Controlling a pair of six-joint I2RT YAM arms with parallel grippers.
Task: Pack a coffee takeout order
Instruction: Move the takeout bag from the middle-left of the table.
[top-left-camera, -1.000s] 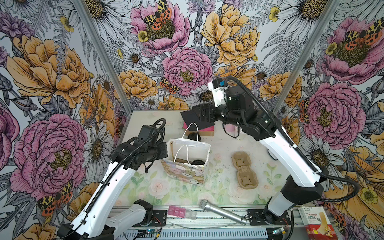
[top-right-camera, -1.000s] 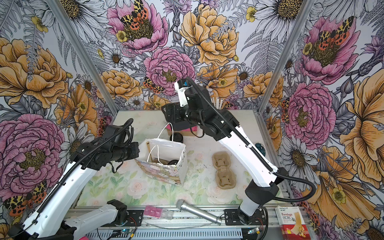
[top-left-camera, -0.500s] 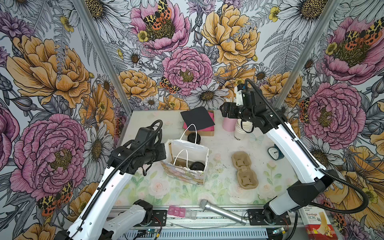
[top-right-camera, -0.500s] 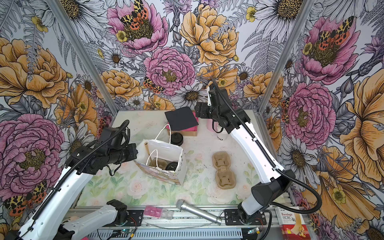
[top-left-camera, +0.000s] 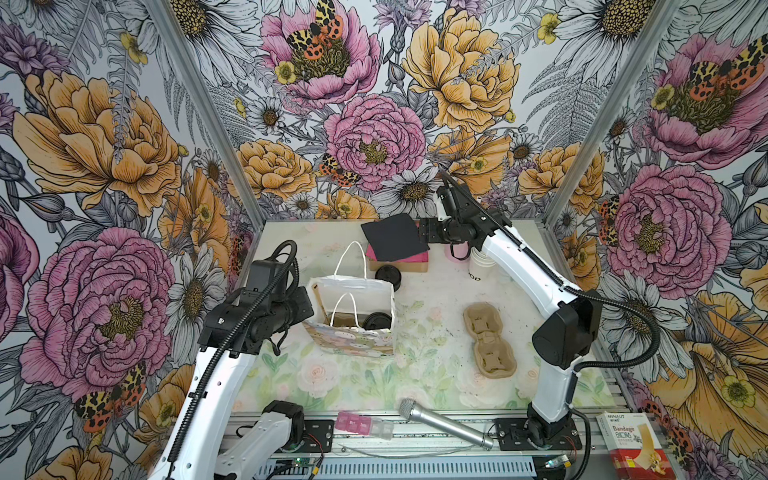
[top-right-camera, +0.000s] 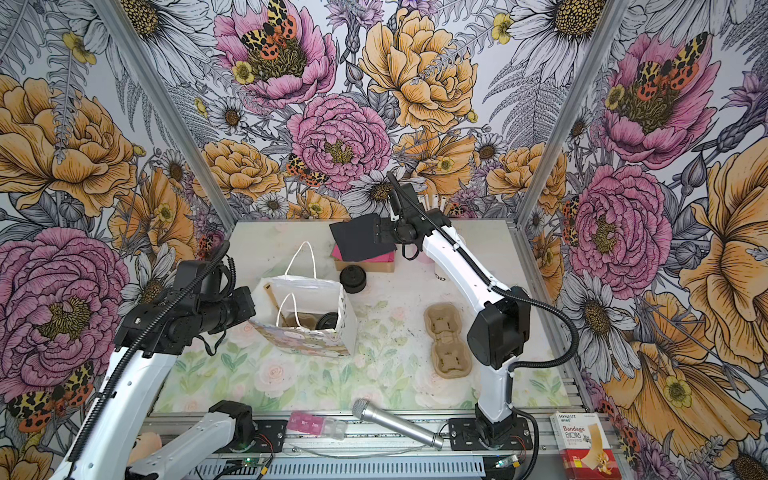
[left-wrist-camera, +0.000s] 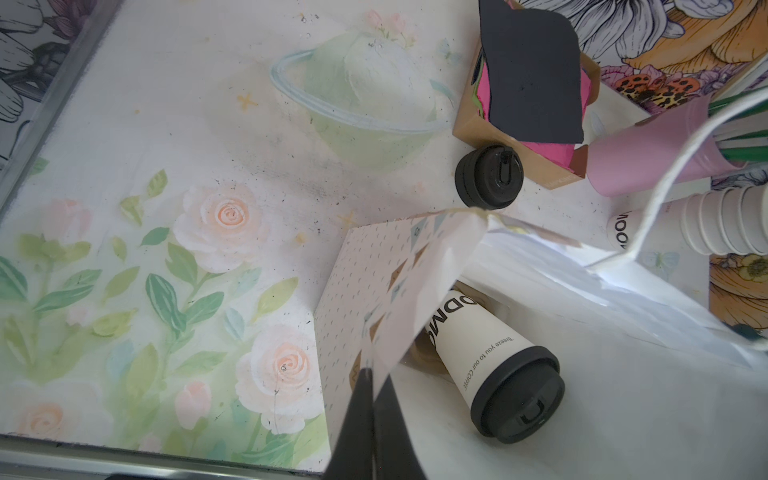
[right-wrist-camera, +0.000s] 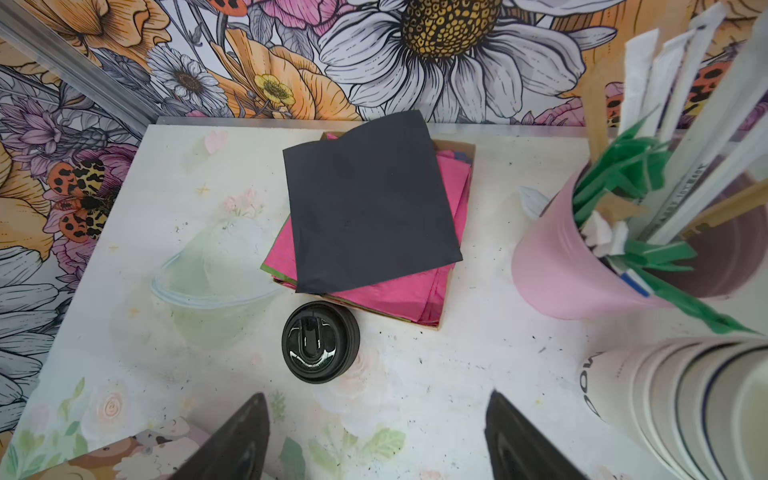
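Right wrist view: black square paper napkin (right-wrist-camera: 370, 199) lies atop pink napkins (right-wrist-camera: 399, 299), straight ahead of the spread, empty right fingers (right-wrist-camera: 232, 440), the nearer arm; left fingers (left-wrist-camera: 365, 428) are clenched on the rim of the patterned paper bag (left-wrist-camera: 374, 299).

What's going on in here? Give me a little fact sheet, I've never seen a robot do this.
Bag: paper, standing open on the table
Inside bag: white lettered cup, standing upright, black lid on
Left hand: shut on the bag's rim
Black napkin: on top of pink napkins in a cardboard box
Right hand: open, empty, near the black napkin
Spare lid: on the table beside that box
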